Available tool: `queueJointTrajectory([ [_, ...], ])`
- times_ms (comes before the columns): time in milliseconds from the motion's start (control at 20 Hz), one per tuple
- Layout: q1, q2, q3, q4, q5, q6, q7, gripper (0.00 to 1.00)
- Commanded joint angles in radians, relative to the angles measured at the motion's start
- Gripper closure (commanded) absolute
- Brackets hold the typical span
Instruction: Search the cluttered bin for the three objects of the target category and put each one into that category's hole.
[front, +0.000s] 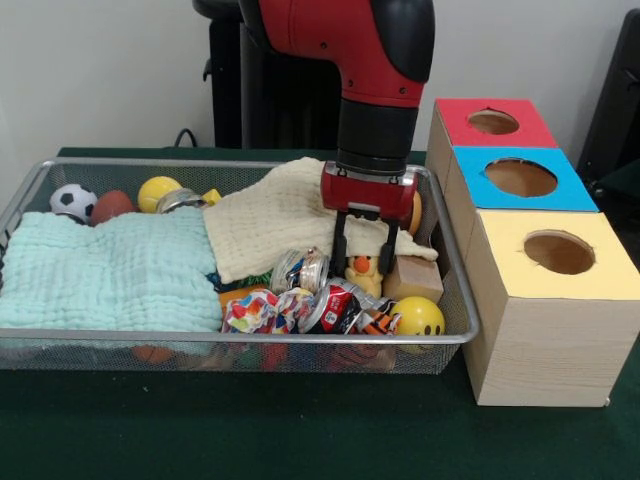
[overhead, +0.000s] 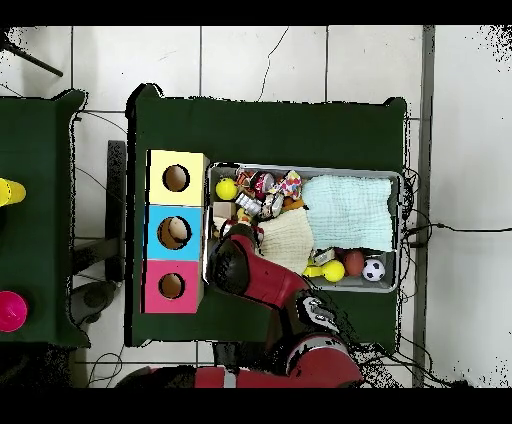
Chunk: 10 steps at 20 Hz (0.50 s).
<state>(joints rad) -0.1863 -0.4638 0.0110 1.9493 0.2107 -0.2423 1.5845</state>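
The silver wire-mesh bin (front: 240, 340) sits on the green table; it also shows in the overhead view (overhead: 395, 180). My gripper (front: 362, 258) hangs over the bin's right part, fingers open and straddling the head of a yellow plush duck (front: 364, 270) with an orange beak. The fingers (front: 339, 250) reach down beside the duck, one on each side. In the overhead view the arm covers most of the gripper and part of the duck. The teddy bear and a third plush are hidden.
A mint cloth (front: 110, 270) and a cream cloth (front: 285, 215) cover much of the bin. Balls (front: 158, 192), crumpled wrappers (front: 300, 305), a wooden block (front: 413, 278) and a smiley ball (front: 418, 316) lie around. Red (front: 492, 122), blue (front: 520, 178) and yellow (front: 558, 253) hole boxes stand at the right.
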Motion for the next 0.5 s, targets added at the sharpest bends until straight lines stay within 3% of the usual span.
queueJointTrajectory([
  [50, -0.020, 0.111, 0.124, 0.075, 0.004, 0.049, 0.265, 0.00],
  [200, -0.020, 0.112, 0.124, 0.070, -0.008, 0.054, 0.249, 0.00],
  [250, -0.022, 0.112, 0.126, 0.071, -0.011, 0.048, 0.251, 1.00],
  [500, -0.018, 0.111, 0.126, 0.063, -0.017, 0.067, 0.228, 1.00],
])
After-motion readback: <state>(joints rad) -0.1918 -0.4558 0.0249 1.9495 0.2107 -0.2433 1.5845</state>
